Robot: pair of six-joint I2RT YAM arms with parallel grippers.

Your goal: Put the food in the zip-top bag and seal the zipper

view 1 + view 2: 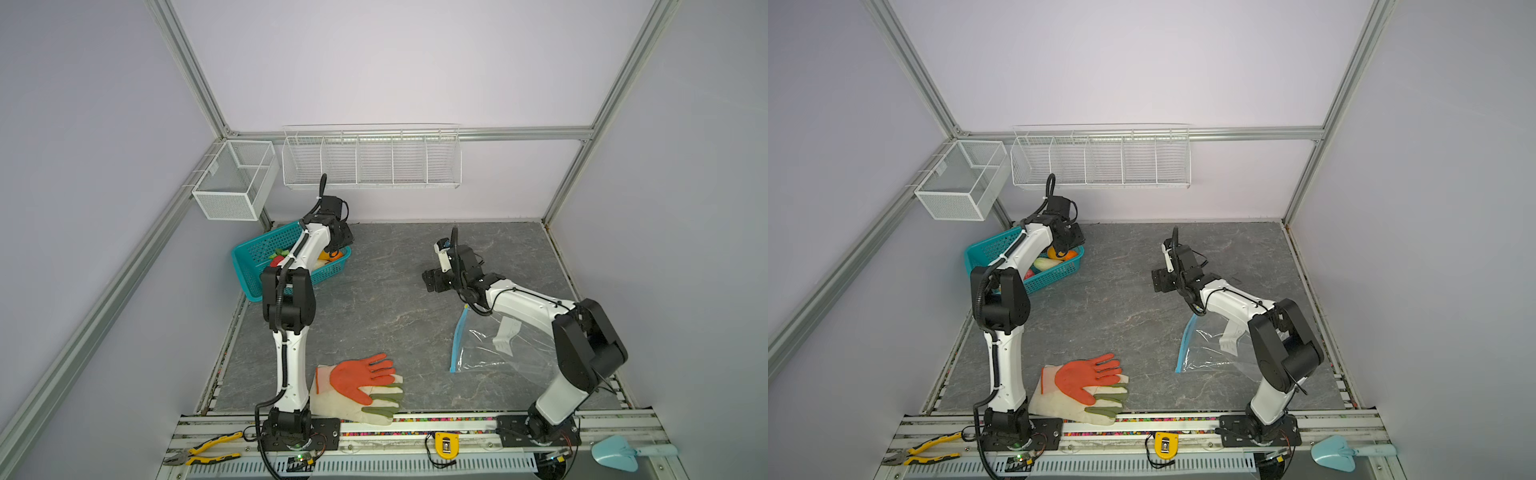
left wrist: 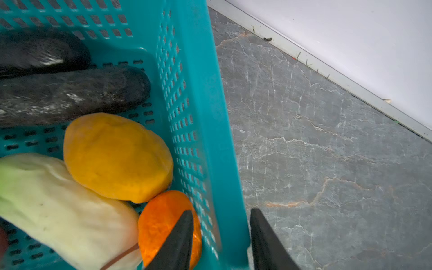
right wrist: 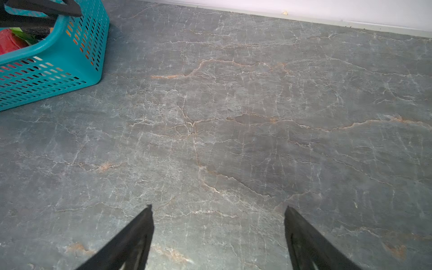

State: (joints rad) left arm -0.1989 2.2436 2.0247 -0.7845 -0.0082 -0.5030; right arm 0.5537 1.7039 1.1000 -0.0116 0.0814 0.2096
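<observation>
The food lies in a teal basket [image 1: 249, 266] at the back left: an orange piece [image 2: 161, 224], a yellow one [image 2: 117, 156], a white-green one [image 2: 58, 205] and two dark ones [image 2: 70, 95]. My left gripper [image 2: 222, 210] straddles the basket's wall [image 2: 224, 140] and is shut on it, one finger inside against the orange piece, the other outside. The clear zip-top bag [image 1: 498, 353] lies flat at the right under my right arm, its light blue zipper [image 1: 458, 340] facing the middle. My right gripper [image 3: 217, 207] hangs open and empty over bare table, in both top views [image 1: 432, 280] [image 1: 1160, 282].
Orange-and-white gloves [image 1: 357, 386] lie at the front centre. Pliers [image 1: 208, 453], a yellow tape measure [image 1: 446, 445] and a blue scoop [image 1: 619, 453] rest on the front rail. White wire racks [image 1: 372, 160] hang on the back wall.
</observation>
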